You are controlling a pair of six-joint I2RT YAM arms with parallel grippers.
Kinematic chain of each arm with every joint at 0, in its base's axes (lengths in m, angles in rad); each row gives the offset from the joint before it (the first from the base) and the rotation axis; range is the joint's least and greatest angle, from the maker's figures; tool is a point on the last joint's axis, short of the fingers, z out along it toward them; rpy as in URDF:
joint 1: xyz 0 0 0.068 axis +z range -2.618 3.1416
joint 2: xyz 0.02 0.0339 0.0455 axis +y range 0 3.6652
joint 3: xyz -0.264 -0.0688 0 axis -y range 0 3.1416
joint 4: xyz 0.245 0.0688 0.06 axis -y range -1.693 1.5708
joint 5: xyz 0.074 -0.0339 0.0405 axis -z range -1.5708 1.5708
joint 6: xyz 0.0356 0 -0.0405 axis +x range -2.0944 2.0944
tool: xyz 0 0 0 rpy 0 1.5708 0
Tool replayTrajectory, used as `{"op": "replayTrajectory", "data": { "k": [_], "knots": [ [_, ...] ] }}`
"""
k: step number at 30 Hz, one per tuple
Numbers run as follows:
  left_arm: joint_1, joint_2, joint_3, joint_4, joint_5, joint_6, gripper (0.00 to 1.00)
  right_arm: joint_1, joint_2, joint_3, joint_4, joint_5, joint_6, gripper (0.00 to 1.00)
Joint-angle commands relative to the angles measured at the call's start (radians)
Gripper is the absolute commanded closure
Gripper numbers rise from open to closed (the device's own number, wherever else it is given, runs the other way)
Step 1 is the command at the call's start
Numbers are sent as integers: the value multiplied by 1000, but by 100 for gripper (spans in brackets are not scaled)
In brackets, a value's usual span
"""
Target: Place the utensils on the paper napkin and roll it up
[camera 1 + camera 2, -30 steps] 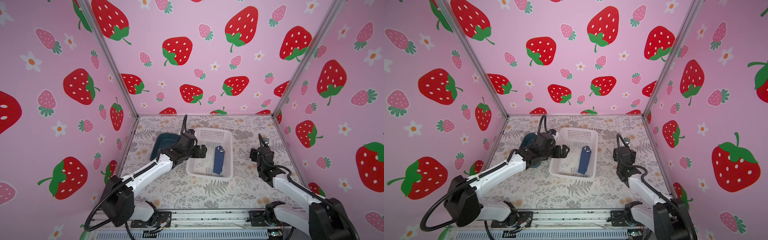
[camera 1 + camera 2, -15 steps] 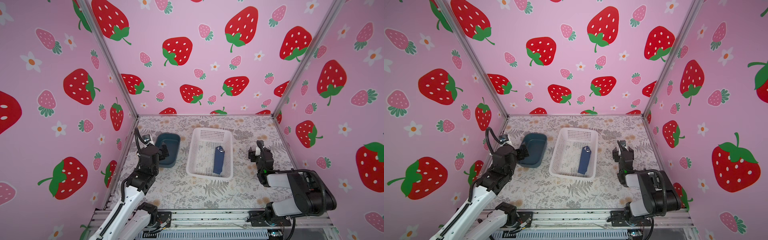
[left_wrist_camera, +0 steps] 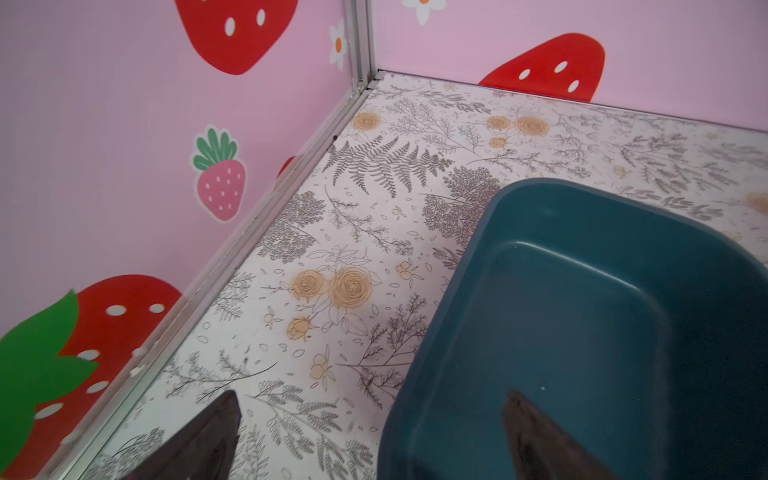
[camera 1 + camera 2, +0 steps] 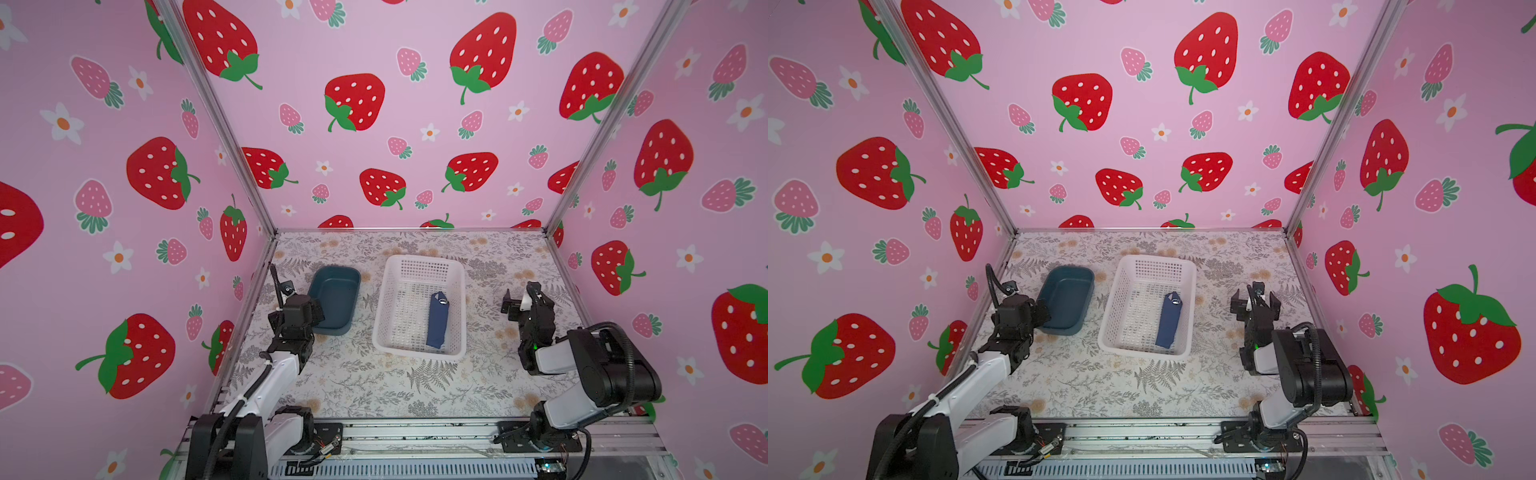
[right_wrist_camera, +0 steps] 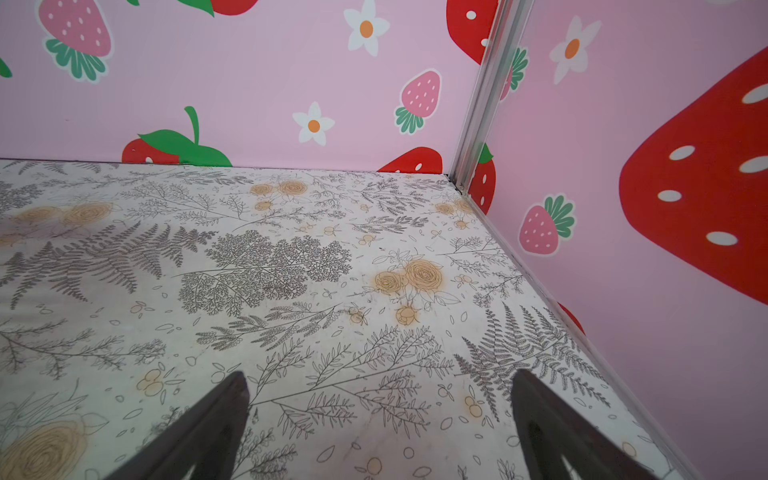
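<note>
- Napkin [image 4: 438, 320], rolled, with utensils [image 4: 443, 300] peeking out its far end, lies in the basket's [image 4: 384, 307] right side.
- Left gripper [image 3: 372, 395] and right gripper [image 5: 380, 374]: both wide open, empty, at the sides.
- Task looks done; keep clear of the basket.

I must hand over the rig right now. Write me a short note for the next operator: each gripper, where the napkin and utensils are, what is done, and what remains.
Left gripper: open, holding nothing, at the near edge of the teal tub.
Right gripper: open, holding nothing, over bare table on the right side.
Napkin: rolled up, lying in the white basket.
Utensils: only a glossy tip shows at the roll's far end; the rest is hidden.
Done: the roll appears finished.
Left: probably nothing; the tub looks empty.
</note>
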Motion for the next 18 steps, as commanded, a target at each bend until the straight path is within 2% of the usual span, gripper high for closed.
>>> {"op": "replayTrajectory", "data": {
  "k": [1, 6, 9, 14, 15, 17, 18],
  "knots": [
    [17, 81, -28, 259, 67, 15, 1, -2, -1, 7, 17, 28, 9, 0],
    [54, 215, -61, 497, 148, 13, 1, -1, -2, 5, 16, 28, 8, 0],
    [67, 277, -45, 519, 239, 35, 1, 0, -2, 5, 16, 28, 8, 0],
    [70, 408, -111, 782, 302, 55, 1, 0, -3, 5, 17, 28, 8, 0],
    [69, 383, -84, 682, 326, 67, 1, 0, -3, 5, 17, 28, 8, 0],
    [65, 409, -46, 653, 300, 62, 2, 0, -3, 5, 17, 28, 8, 0],
    [55, 397, -35, 606, 285, 65, 0, 0, -2, 5, 16, 29, 8, 0]
  ]
}}
